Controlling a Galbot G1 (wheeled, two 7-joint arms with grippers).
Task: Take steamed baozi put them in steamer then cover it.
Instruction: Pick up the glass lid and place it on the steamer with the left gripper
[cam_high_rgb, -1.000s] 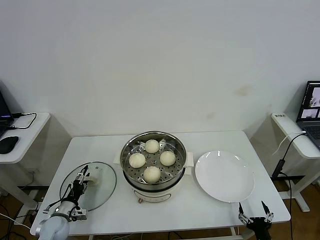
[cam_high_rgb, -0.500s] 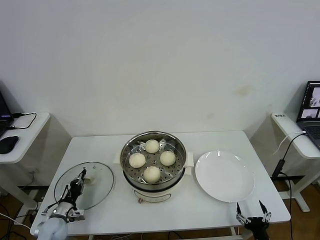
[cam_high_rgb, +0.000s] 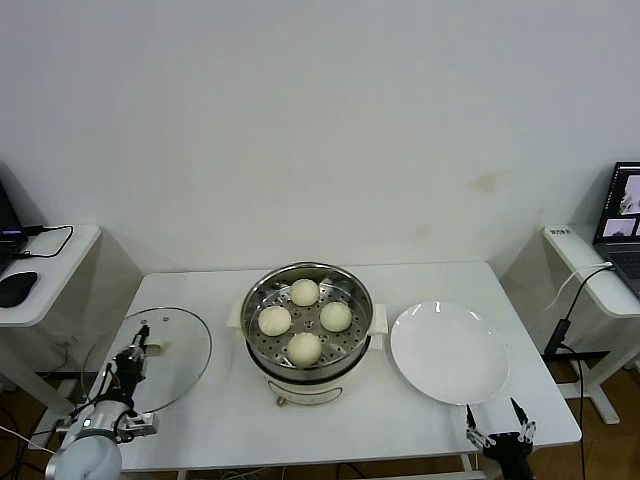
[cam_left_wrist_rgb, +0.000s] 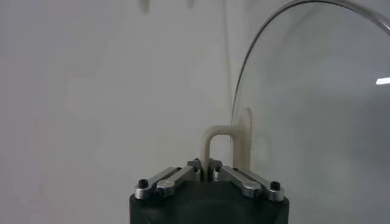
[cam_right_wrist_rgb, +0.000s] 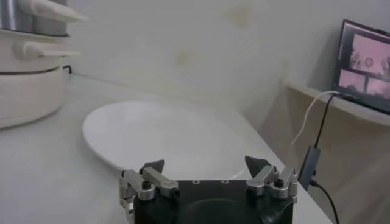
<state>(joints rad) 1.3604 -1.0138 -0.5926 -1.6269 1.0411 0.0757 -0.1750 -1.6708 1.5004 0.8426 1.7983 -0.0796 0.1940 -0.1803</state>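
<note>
Since the earlier frame, glass lid (cam_high_rgb: 150, 347) lifted off the white table (cam_high_rgb: 230, 420) and carried leftward, now tilted. Left gripper (cam_high_rgb: 128, 362): fingers clamped tight on the lid's cream loop handle (cam_left_wrist_rgb: 220, 143). Centre: steamer (cam_high_rgb: 308, 325), round polished steel on a cream base, uncovered; four smooth steamed baozi (cam_high_rgb: 304, 292) on its perforated tray. Right: flat white plate (cam_high_rgb: 448, 352), glossy. Right gripper (cam_high_rgb: 497, 436): at the table's front edge, spread wide, holding nothing. Plain white wall (cam_high_rgb: 320, 120) behind.
</note>
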